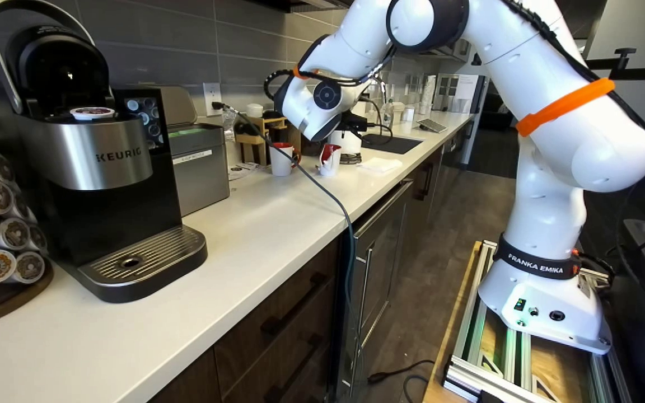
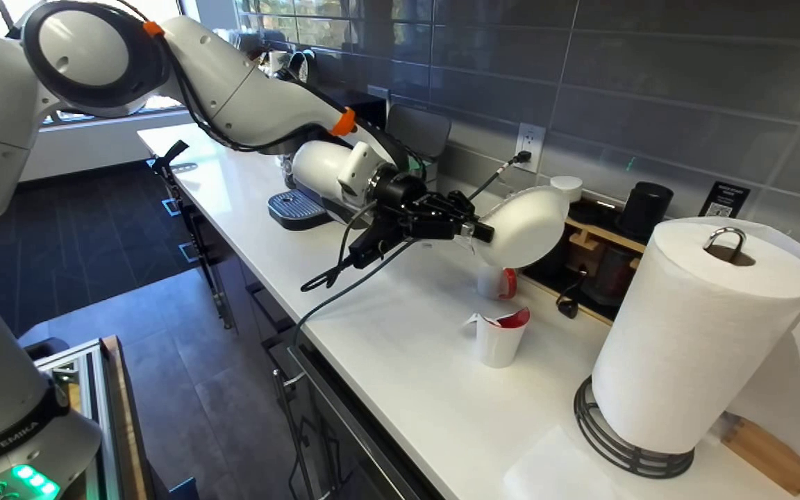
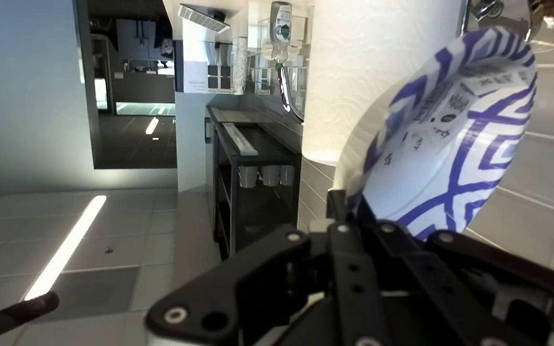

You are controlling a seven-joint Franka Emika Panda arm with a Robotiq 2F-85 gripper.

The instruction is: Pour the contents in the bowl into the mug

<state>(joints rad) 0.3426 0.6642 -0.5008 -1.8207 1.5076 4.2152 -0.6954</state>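
My gripper (image 2: 481, 232) is shut on the rim of the bowl (image 2: 525, 228), which it holds tilted steeply above the counter. In the wrist view, the bowl (image 3: 450, 144) shows blue patterning, with printed marks or packets inside; I cannot tell which. The fingertips (image 3: 352, 204) pinch its near edge. A white mug with red inside (image 2: 499, 342) stands upright on the counter, below the bowl and nearer the paper-towel roll; it also shows in an exterior view (image 1: 329, 162). A similar mug with a red handle (image 2: 490, 283) stands behind it, also visible in an exterior view (image 1: 281, 161).
A paper-towel roll (image 2: 705, 340) on a black stand is near the mugs. A cable (image 1: 322, 187) hangs from the wall outlet across the counter. A wooden shelf (image 2: 608, 236) stands against the wall. The coffee machine (image 1: 104, 184) and a grey box (image 1: 199, 165) are farther along.
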